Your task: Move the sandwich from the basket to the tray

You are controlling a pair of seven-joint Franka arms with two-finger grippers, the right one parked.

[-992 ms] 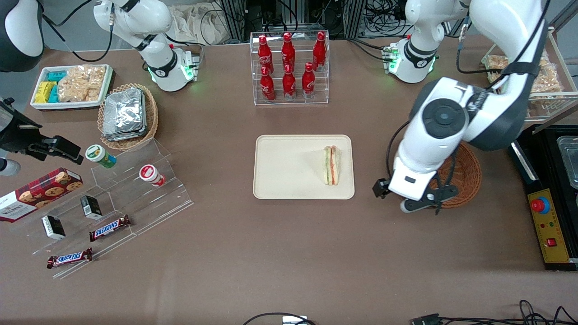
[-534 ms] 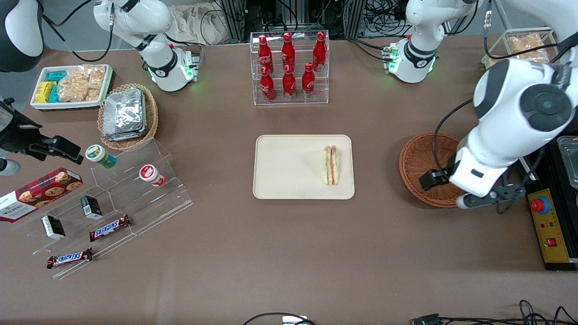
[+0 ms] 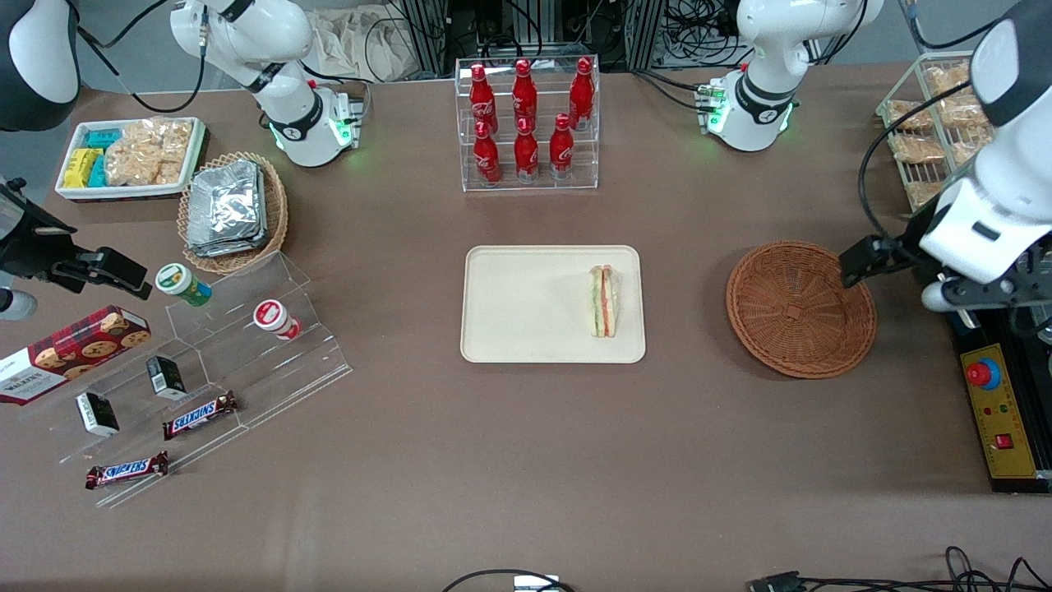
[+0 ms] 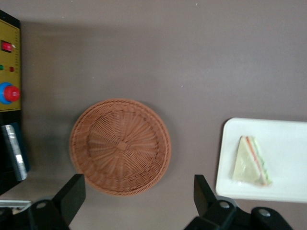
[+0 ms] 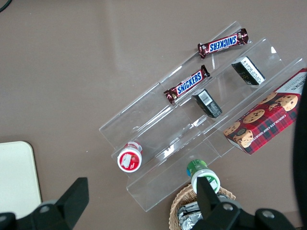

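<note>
The sandwich point(image 3: 603, 300) point(image 4: 252, 160), a white wedge with green, red and orange layers, lies on the cream tray point(image 3: 518, 304) point(image 4: 292, 179), at the tray's edge closest to the basket. The round reddish-brown basket point(image 3: 801, 308) point(image 4: 120, 146) stands beside the tray with nothing in it. My left gripper point(image 3: 986, 292) point(image 4: 136, 188) hangs open and holds nothing, above the table just off the basket's rim, toward the working arm's end. Both dark fingertips point(image 4: 73, 188) stand wide apart.
A black and yellow control box with a red button point(image 3: 998, 411) lies under the arm at the table's end. A wire rack of snack bags point(image 3: 937, 140) stands farther back. Cola bottles point(image 3: 526, 123) fill a clear rack; snack shelves point(image 3: 222, 353) and a foil-packet basket point(image 3: 234, 210) sit toward the parked arm.
My left arm has swung away from the tray, across the basket, out toward the working arm's end of the table. The basket now shows whole. The sandwich has not moved.
</note>
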